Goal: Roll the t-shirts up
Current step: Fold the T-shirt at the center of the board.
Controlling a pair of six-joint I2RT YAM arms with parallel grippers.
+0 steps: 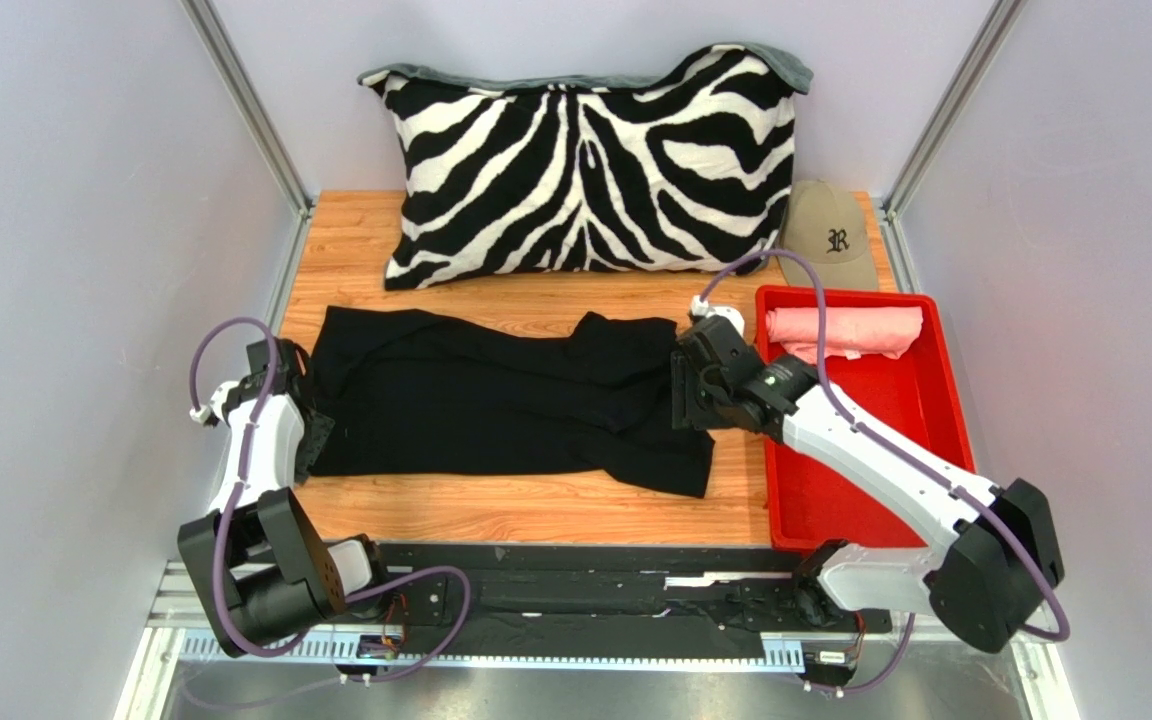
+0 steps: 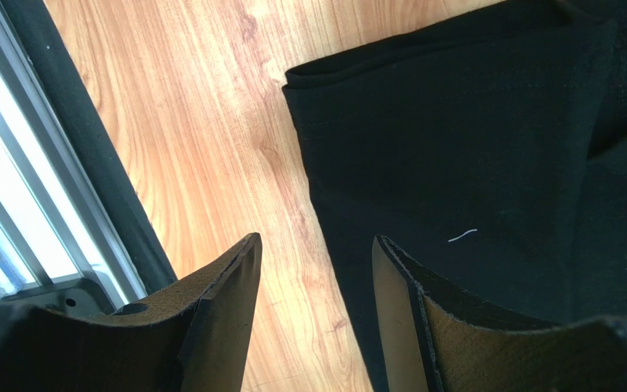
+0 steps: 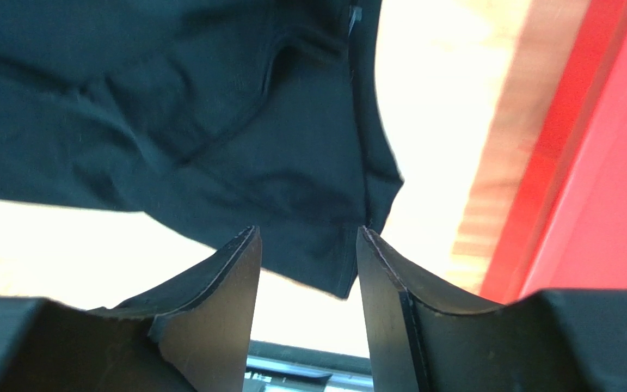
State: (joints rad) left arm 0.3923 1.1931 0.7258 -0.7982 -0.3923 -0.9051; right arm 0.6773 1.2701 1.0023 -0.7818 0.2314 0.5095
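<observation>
Both my left gripper [image 2: 315, 238] and right gripper [image 3: 307, 230] are open, holding nothing; the black t-shirt [image 1: 492, 398] lies flat just ahead of each pair of fingertips. If I pinch only the top layer, or one side bites deeper, the roll could start skewed and loose.

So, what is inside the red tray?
A rolled salmon pink t-shirt lies at the red tray's far end. The right arm covers part of its floor; the visible rest is bare.
</observation>
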